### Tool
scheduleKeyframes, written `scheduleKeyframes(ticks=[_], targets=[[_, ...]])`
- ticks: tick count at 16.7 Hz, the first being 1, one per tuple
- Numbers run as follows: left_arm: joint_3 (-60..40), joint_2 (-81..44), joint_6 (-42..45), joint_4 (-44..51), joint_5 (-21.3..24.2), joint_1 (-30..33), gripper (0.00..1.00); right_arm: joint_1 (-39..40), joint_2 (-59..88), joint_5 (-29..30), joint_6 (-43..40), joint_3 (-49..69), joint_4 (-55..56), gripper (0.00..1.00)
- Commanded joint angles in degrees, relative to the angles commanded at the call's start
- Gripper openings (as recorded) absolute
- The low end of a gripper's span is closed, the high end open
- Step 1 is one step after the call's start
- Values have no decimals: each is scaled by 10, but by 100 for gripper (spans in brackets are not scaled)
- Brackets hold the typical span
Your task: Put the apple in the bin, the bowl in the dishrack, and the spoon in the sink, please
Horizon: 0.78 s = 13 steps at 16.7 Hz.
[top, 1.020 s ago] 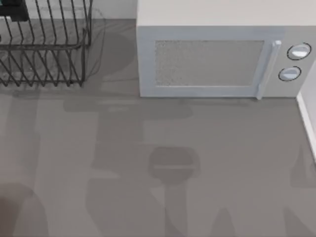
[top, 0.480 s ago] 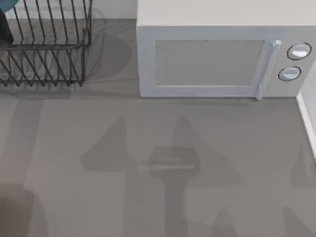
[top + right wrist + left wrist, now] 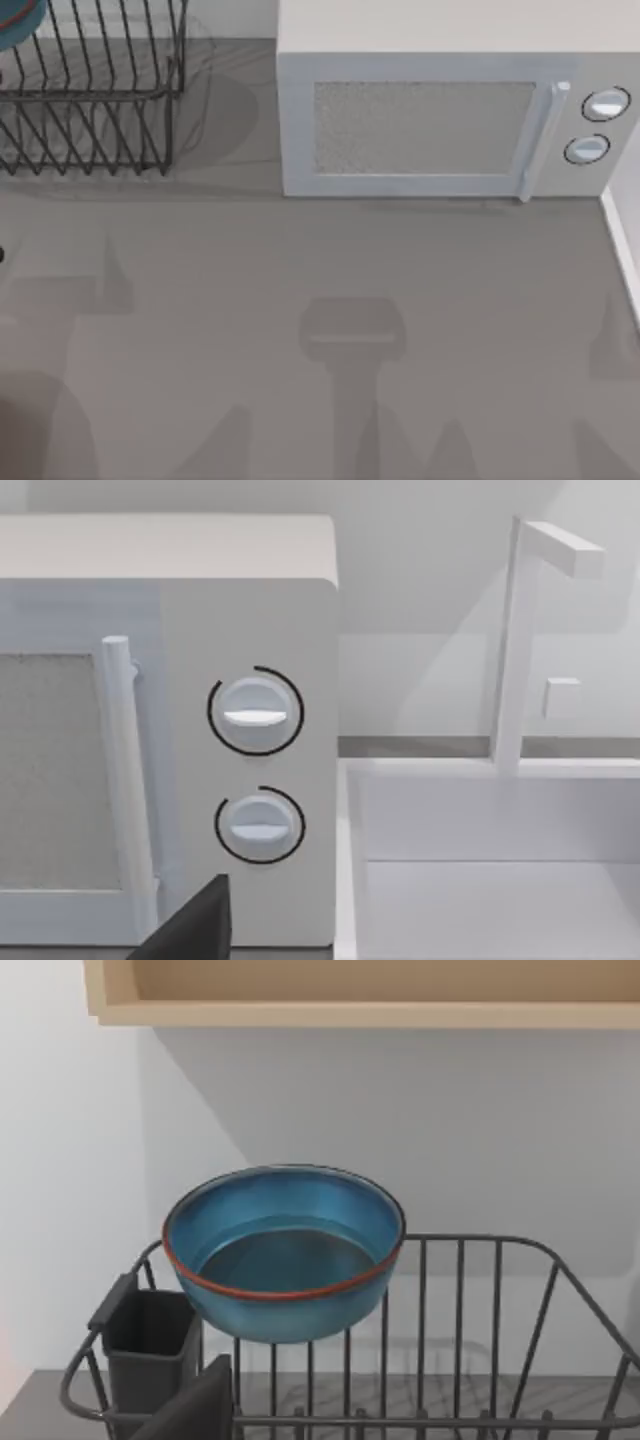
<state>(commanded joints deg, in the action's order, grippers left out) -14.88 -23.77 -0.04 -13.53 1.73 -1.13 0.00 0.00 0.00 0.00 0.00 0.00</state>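
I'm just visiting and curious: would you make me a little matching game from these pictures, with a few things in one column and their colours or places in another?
Things:
1. bowl
2. dishrack
3. microwave
4. sink

Descriptions:
A. white basin beside the microwave
B. blue inside, reddish rim
C. dark wire frame, far left of the table
D. pale box with two round knobs

Pairs: 1-B, 2-C, 3-D, 4-A

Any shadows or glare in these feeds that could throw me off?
Top view: broad soft arm shadows cross the counter, darkest near its middle, with no glare. Left wrist view: the shelf shades the wall behind the bowl, whose glaze shines mildly. Right wrist view: even light on the microwave and sink.
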Motion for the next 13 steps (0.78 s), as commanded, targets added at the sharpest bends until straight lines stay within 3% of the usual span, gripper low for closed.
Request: scheduleKeyframes(ticks=[6, 13], targets=[[128, 213, 0, 118, -15, 9, 100, 0, 0, 0, 0, 0, 0, 100], [149, 238, 0, 135, -17, 11, 100, 0, 0, 0, 0, 0, 0, 100]])
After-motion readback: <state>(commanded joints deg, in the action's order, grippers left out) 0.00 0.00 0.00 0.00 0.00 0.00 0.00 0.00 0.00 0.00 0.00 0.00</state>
